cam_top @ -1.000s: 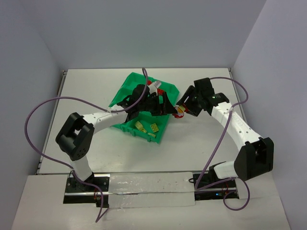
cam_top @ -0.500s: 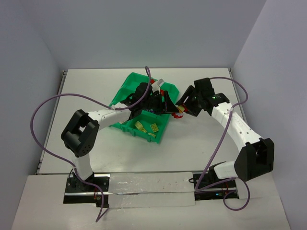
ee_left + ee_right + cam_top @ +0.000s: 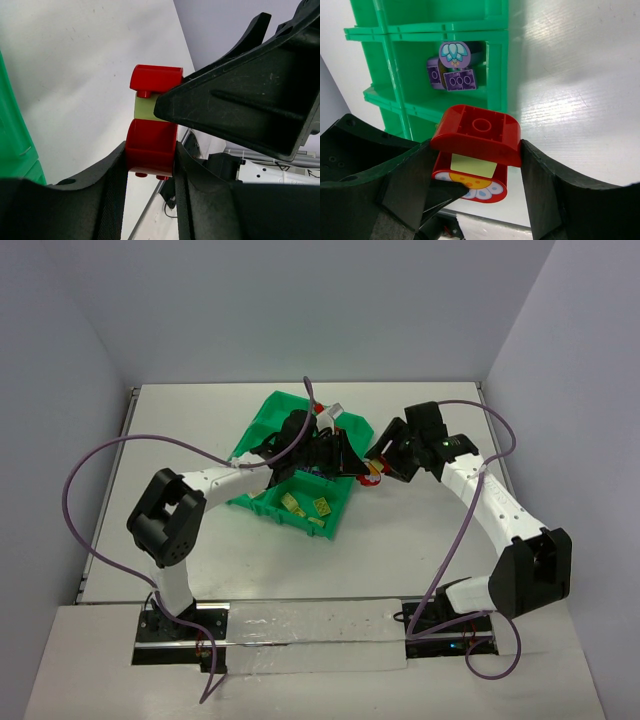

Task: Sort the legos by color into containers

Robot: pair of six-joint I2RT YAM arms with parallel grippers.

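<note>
A small stack of legos (image 3: 372,472), two red pieces (image 3: 477,132) with a pale yellow one (image 3: 472,165) between them, hangs just off the right edge of the green tray of containers (image 3: 262,425). My right gripper (image 3: 476,150) is shut on the upper curved red piece, a finger on each end. My left gripper (image 3: 150,150) is shut on the other red piece (image 3: 150,147), whose face bears a flower print (image 3: 475,186). Yellow legos (image 3: 305,505) lie in a near compartment. Purple legos (image 3: 452,75) lie in another.
The tray (image 3: 435,30) sits skewed at the table's middle back, under the left arm. Purple cables (image 3: 100,465) loop over the left side and behind the right arm (image 3: 495,505). Walls close in the table on three sides.
The left arm has shifted right, bringing its gripper up to the stack held by the right one. Its jaws have closed from wide open onto the red piece. The right arm stayed put.
</note>
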